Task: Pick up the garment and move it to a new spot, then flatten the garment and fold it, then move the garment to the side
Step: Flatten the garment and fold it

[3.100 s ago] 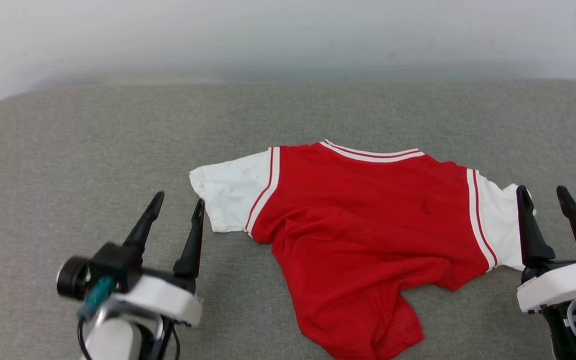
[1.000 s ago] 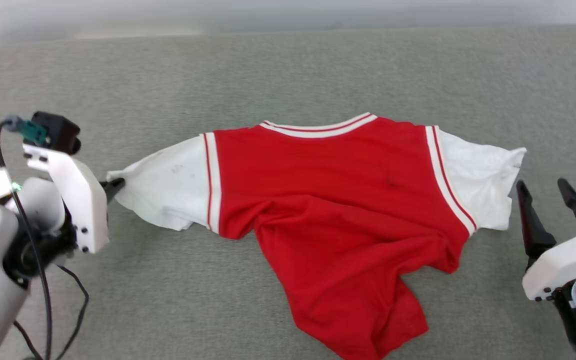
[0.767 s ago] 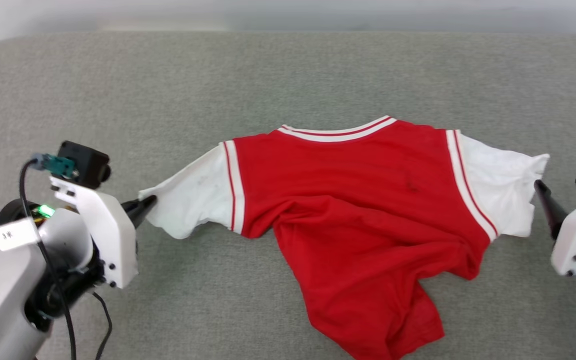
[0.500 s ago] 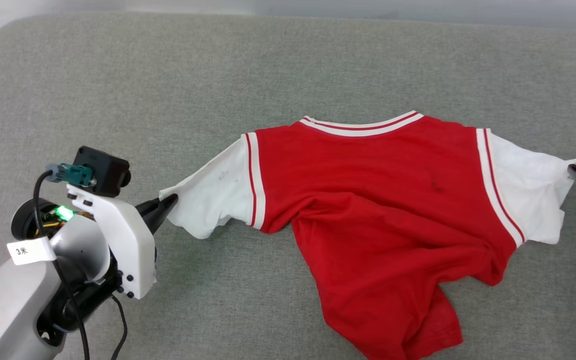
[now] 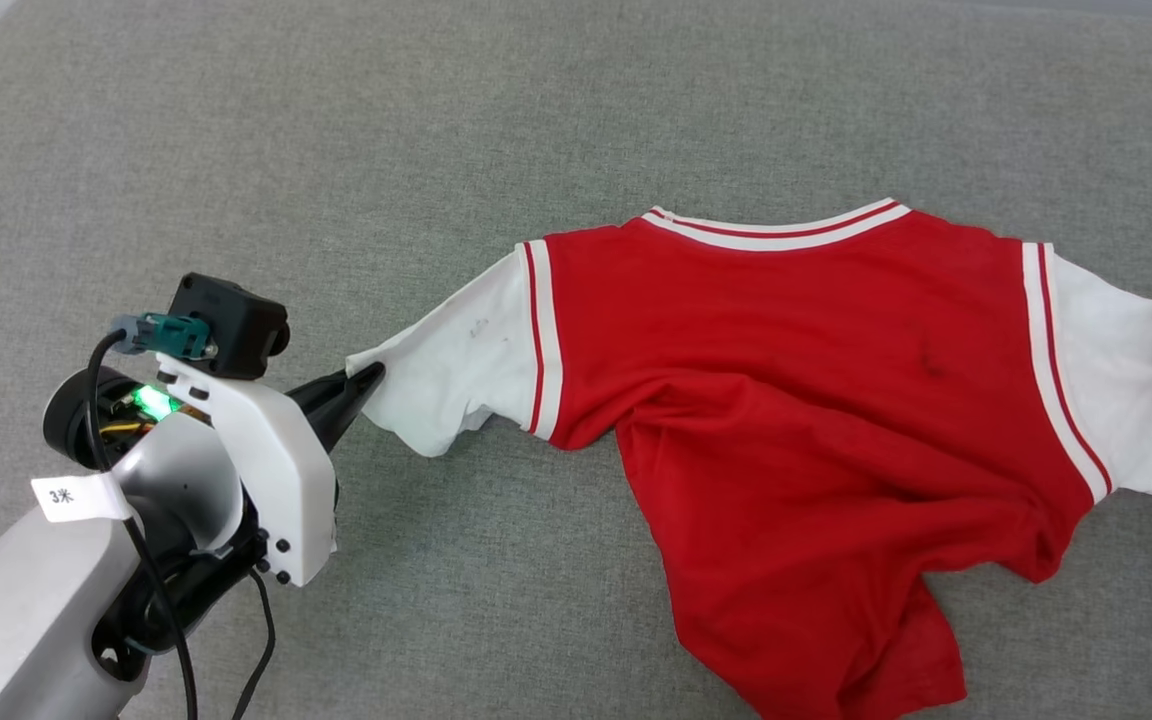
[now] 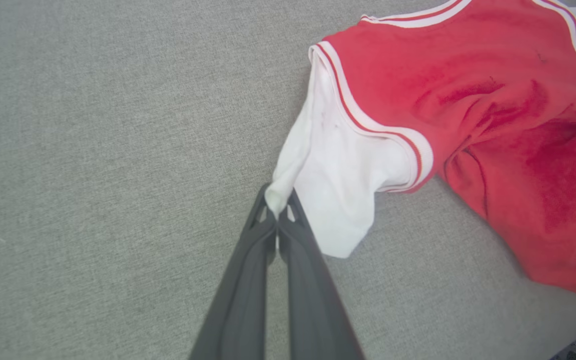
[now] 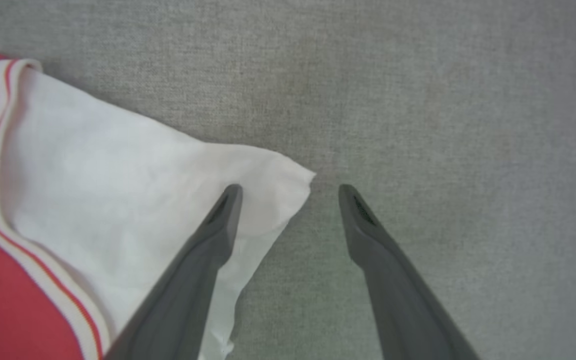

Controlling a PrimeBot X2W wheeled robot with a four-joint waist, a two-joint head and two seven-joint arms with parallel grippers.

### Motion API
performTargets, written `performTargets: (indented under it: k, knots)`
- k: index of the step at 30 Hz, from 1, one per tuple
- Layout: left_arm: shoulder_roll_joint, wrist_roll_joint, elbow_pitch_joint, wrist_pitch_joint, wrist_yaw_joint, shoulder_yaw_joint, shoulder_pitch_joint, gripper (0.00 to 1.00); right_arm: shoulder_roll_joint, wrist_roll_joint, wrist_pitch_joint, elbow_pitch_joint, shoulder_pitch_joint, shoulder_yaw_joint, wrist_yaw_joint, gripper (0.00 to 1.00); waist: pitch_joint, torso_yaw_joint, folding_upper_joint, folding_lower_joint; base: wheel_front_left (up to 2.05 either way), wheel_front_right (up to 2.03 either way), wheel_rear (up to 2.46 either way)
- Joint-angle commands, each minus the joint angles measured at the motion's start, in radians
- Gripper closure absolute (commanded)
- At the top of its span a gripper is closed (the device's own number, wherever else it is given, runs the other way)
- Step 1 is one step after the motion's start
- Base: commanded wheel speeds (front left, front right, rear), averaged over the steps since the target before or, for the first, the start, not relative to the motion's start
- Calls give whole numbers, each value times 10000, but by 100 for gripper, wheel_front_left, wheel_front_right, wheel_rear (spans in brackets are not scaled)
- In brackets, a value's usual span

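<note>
the left gripper (image 6: 277, 210) is seen with its fingers pressed together on the outer corner of one white sleeve of the garment (image 5: 816, 370); the cloth is pinched right at the fingertips. beyond that grip the sleeve is drawn out in a ridge toward a red-white striped band, past which the plain red body is spread. a striped neckline is found at the far edge, and the lower part is bunched and creased toward the near side. a small dark mark is noted on the red cloth. the right gripper (image 7: 290, 192) is held with its fingers apart: one finger (image 7: 213, 235) is placed over the corner of the other white sleeve, the other over the bare surface just beside it; contact cannot be determined. the garment lies between the two grippers on a grey woven surface (image 5: 436, 120), whose rounded corner is visible beyond the left gripper.
</note>
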State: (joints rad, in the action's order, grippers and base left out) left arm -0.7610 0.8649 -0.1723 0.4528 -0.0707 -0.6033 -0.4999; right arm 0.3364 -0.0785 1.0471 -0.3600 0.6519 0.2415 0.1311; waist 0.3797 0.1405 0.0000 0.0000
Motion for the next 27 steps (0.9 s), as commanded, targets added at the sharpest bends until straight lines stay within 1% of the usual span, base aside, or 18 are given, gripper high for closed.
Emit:
performTargets:
  k: [1, 5, 9, 14, 15, 16, 17, 21, 27]
  knots:
    - [34, -70, -29, -48, -5, 4, -138, 100, -48, 24, -84, -68, 74, -16, -7, 0, 55, 33, 0, 0, 0, 0, 0]
    - [41, -101, -80, -49, -13, -12, -200, 100, -244, -57, -348, -502, -123, -127, -7, 0, 181, 74, 0, 0, 0, 0, 0]
    - [41, -136, -67, -60, 3, -7, -290, 100, -367, -343, -545, -857, -350, -552, -3, 0, 296, 90, 0, 0, 0, 0, 0]
    - [40, -166, -71, -37, -60, -7, -366, 100, -344, -669, -691, -1254, -638, -1169, 11, 0, 414, 116, 0, 0, 0, 0, 0]
    - [43, -170, -55, -40, -70, -10, -372, 100, -327, -783, -688, -1312, -709, -1334, 19, 56, 423, 120, 0, 0, 0, 0, 0]
    - [47, -176, -34, -45, -82, -10, -365, 100, -291, -883, -757, -1342, -745, -1427, 22, 89, 422, 123, 0, 0, 0, 0, 0]
    - [52, -175, -10, -49, -91, -16, -357, 100, -236, -977, -846, -1352, -747, -1534, 22, 100, 413, 121, 0, 0, 0, 0, 0]
    - [36, -212, 158, -159, -111, 23, -310, 100, 214, -1141, -1462, -1266, -576, -1730, 7, 100, 227, 56, 0, 0, 0, 0, 0]
    - [84, -385, 562, -662, -189, 172, -304, 100, 633, -1351, -3035, -980, -51, -1825, -9, 100, -350, -126, 0, 0, 0, 0, 0]
